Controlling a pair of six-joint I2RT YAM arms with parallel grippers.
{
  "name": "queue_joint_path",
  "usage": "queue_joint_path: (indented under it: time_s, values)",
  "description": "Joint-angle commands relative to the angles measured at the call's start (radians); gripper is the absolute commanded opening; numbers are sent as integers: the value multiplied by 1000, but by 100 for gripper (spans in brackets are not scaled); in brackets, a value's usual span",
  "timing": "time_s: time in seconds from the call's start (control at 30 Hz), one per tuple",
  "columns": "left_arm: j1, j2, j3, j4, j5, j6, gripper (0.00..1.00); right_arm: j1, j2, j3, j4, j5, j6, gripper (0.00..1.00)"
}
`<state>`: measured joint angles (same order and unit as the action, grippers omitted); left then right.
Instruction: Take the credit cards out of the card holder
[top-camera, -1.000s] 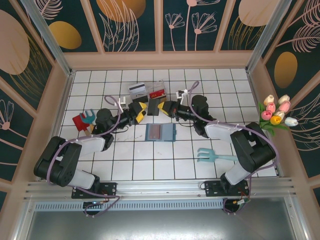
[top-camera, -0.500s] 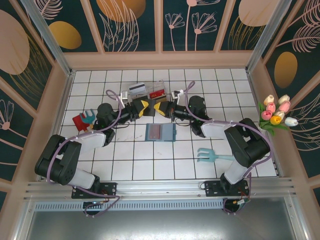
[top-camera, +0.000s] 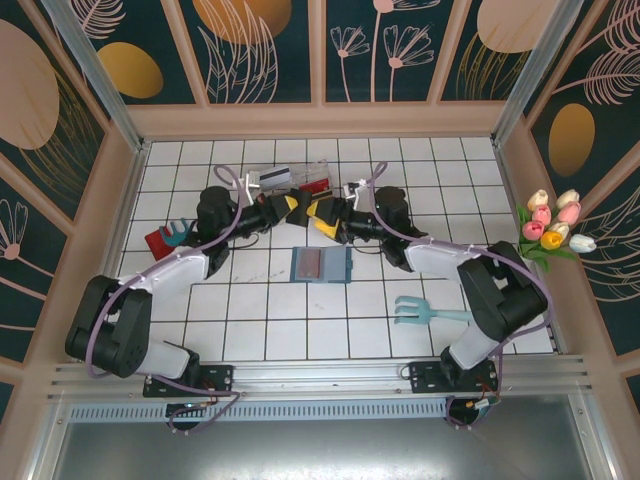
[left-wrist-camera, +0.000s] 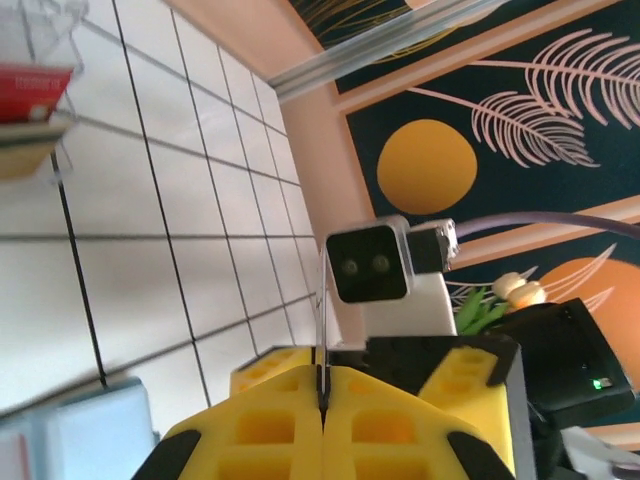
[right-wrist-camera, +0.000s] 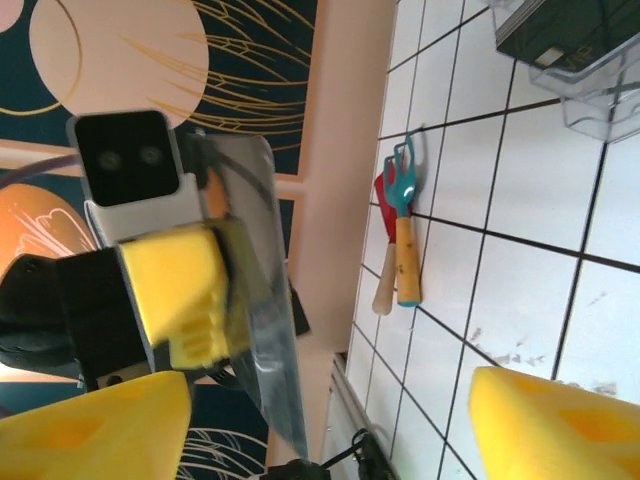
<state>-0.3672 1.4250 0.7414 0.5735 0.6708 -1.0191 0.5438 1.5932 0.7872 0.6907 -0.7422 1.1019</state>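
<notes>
The teal card holder (top-camera: 322, 266) lies open on the tiles at mid table, and a reddish-brown card (top-camera: 311, 264) shows in its left panel. Just behind it my two grippers meet tip to tip above the tiles. My left gripper (top-camera: 293, 207) (left-wrist-camera: 322, 395) is shut on a thin dark grey credit card (left-wrist-camera: 321, 320), seen edge-on between its yellow pads. The same glossy dark card (right-wrist-camera: 262, 330) shows in the right wrist view, sticking out of the left gripper. My right gripper (top-camera: 318, 212) (right-wrist-camera: 330, 420) stands open around the card's free end, with its pads apart from it.
A clear plastic tray (top-camera: 322, 167) behind the grippers holds a white-grey striped card (top-camera: 273, 175) and a red card (top-camera: 318, 185). A red toy and a teal fork toy (top-camera: 168, 240) lie at the left. A light teal fork toy (top-camera: 424, 312) is at the front right and flowers (top-camera: 552, 228) stand by the right wall.
My left gripper has shut on the dark card. My right gripper, shut on it before, has opened and let go. My left gripper has drifted slightly toward the tray.
</notes>
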Motion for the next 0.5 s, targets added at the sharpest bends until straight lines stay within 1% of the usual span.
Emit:
queue_joint_path:
  time_s: [0.0,0.03,0.1,0.13,0.23,0.4,0.47]
  values:
    - [1,-17,114,-248,-42,282,0,-49,-96,28,-163,53,-178,88]
    - [2,-6,155,-319,-60,342,0,-56,-126,28,-215,82,-227,92]
    - [2,18,224,-434,-90,448,0,-68,-173,30,-310,134,-312,98]
    - [2,32,284,-495,-107,502,0,-74,-196,30,-355,164,-346,99]
    - [2,66,387,-623,-178,645,0,-105,-242,29,-461,247,-407,99]
    - [1,106,489,-716,-272,879,0,-137,-265,43,-625,380,-483,99]
    - [2,117,514,-749,-271,992,0,-140,-266,44,-662,409,-503,99]
